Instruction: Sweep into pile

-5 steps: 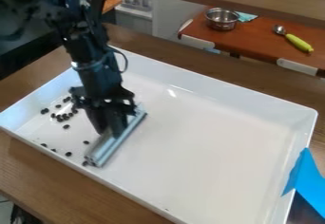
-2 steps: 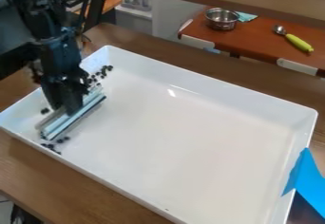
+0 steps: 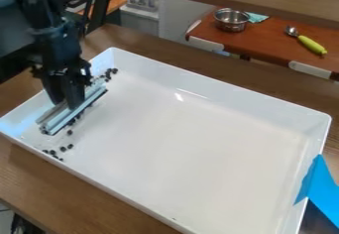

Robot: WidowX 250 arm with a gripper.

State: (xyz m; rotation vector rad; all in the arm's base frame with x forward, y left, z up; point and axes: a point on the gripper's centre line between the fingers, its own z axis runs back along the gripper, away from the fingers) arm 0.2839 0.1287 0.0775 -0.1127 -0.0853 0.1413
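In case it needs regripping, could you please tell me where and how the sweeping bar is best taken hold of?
Likely around mid-length, from above, pinching across the narrow width: the bar is long and straight, with the tray wall beside it.

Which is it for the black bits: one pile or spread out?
Spread out: some bits sit by the tray's back corner, some along the bar in the gripper, others toward the near edge.

tray (image 3: 192,144) on table (image 3: 27,178) | beans (image 3: 63,149) in tray's left end | pan (image 3: 231,24) behind, left of spoon (image 3: 311,45)
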